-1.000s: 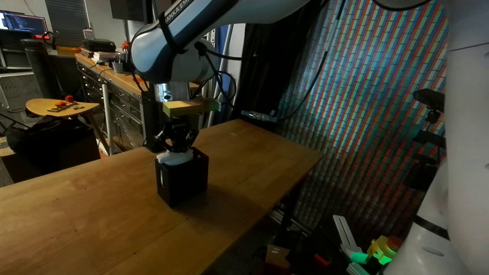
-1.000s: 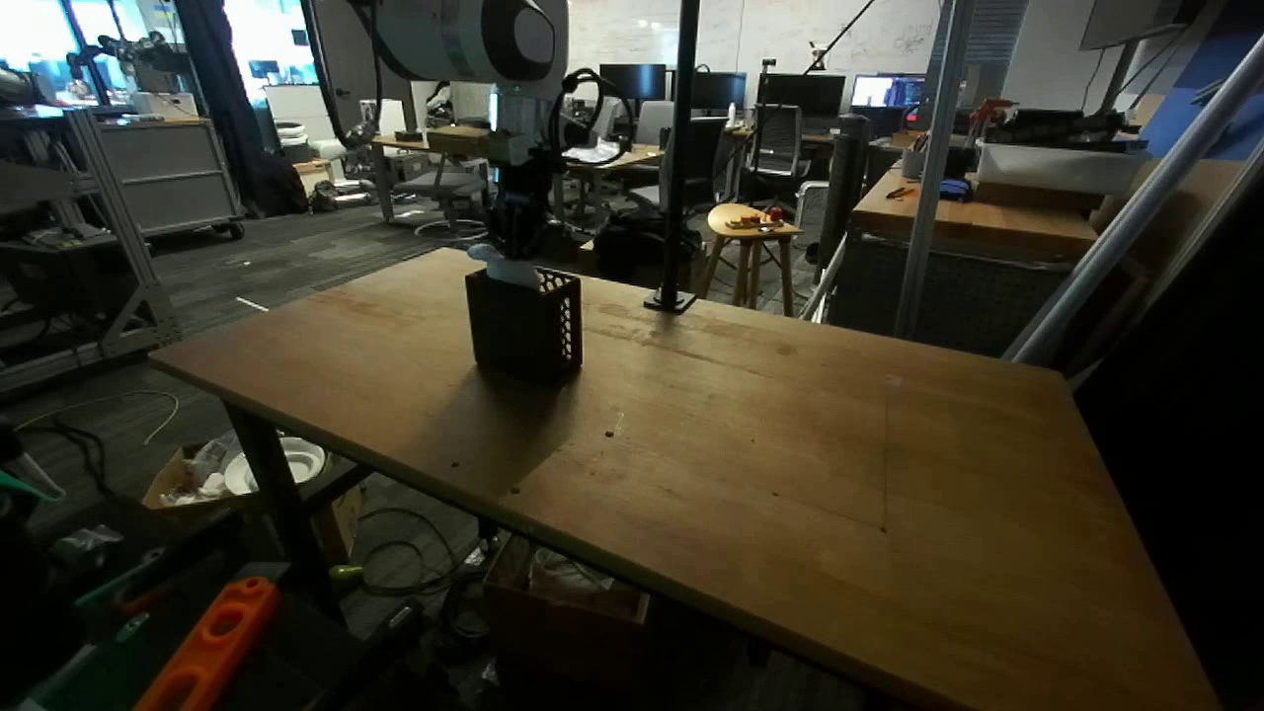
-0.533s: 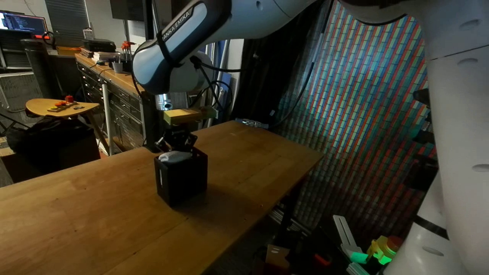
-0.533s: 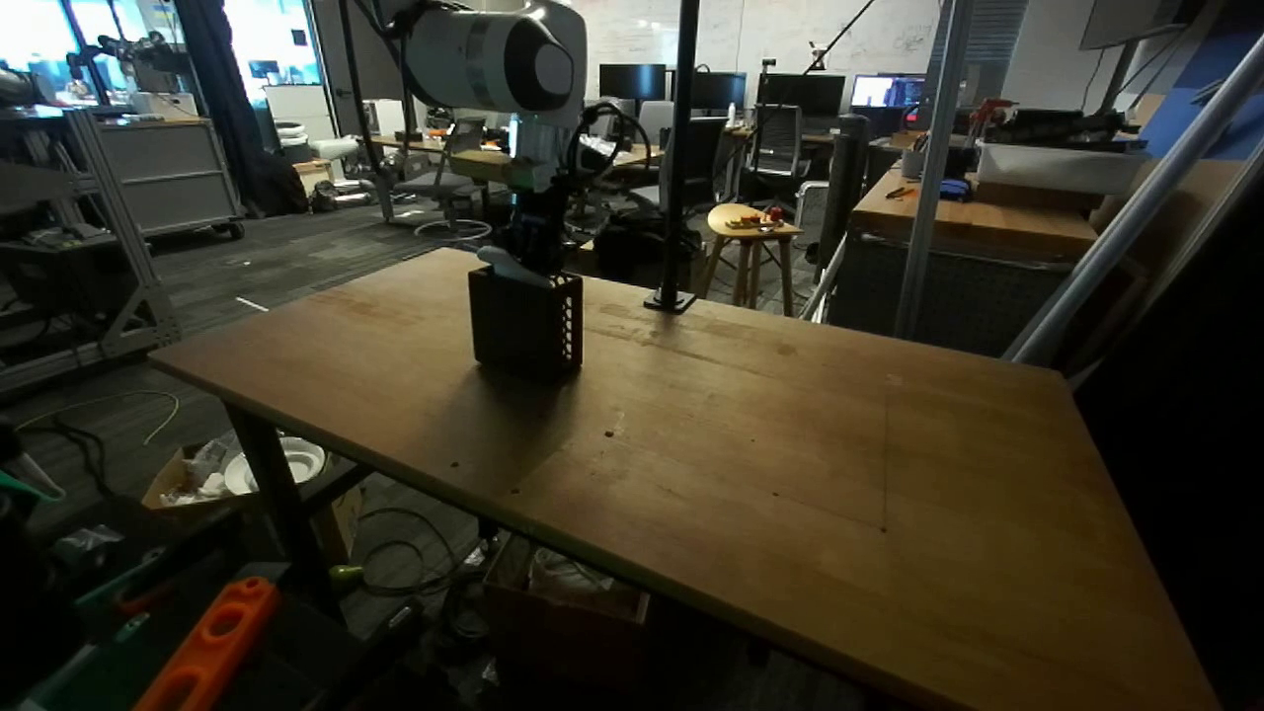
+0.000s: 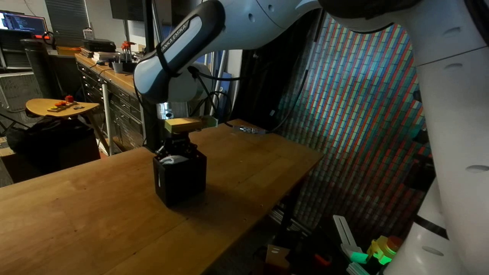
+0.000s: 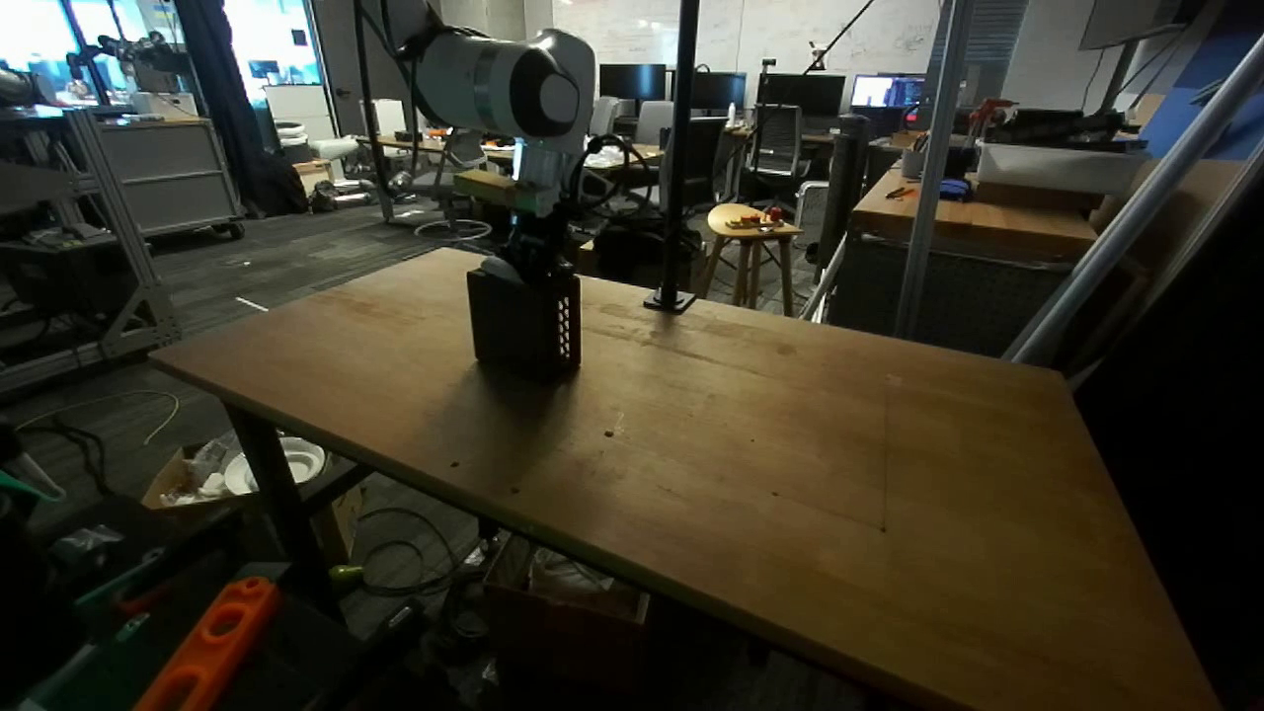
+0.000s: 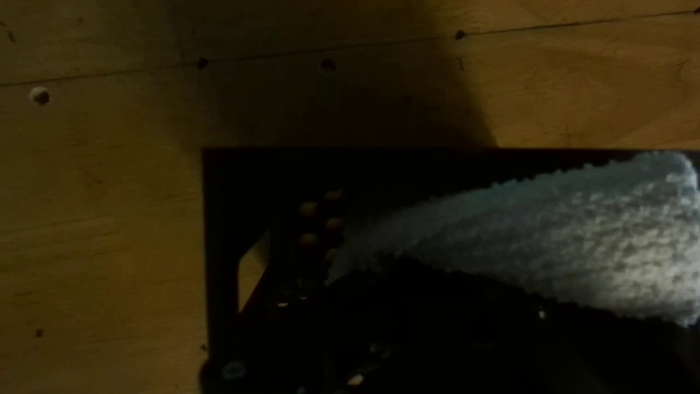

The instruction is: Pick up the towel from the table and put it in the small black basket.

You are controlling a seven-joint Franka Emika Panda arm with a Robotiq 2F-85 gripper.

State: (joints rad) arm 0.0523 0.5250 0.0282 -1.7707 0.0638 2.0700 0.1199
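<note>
Towel (image 7: 569,235) sits in the mouth of the black basket (image 5: 181,185), below the gripper (image 5: 177,150); whether the gripper is spread or pinching cannot be told. In an exterior view, left to right: lit monitor (image 5: 23,23) and stool (image 5: 38,105) at far left; drawer cabinet (image 5: 125,100); wooden table (image 5: 95,214), its top seamed and pitted, supporting the upright basket; multicoloured patterned wall (image 5: 351,107) at right.

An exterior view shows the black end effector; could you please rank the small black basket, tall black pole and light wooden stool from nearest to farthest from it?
1. Small black basket: immediately under the end effector.
2. Tall black pole: upright at the far edge of the wooden table.
3. Light wooden stool: beyond that edge.
</note>
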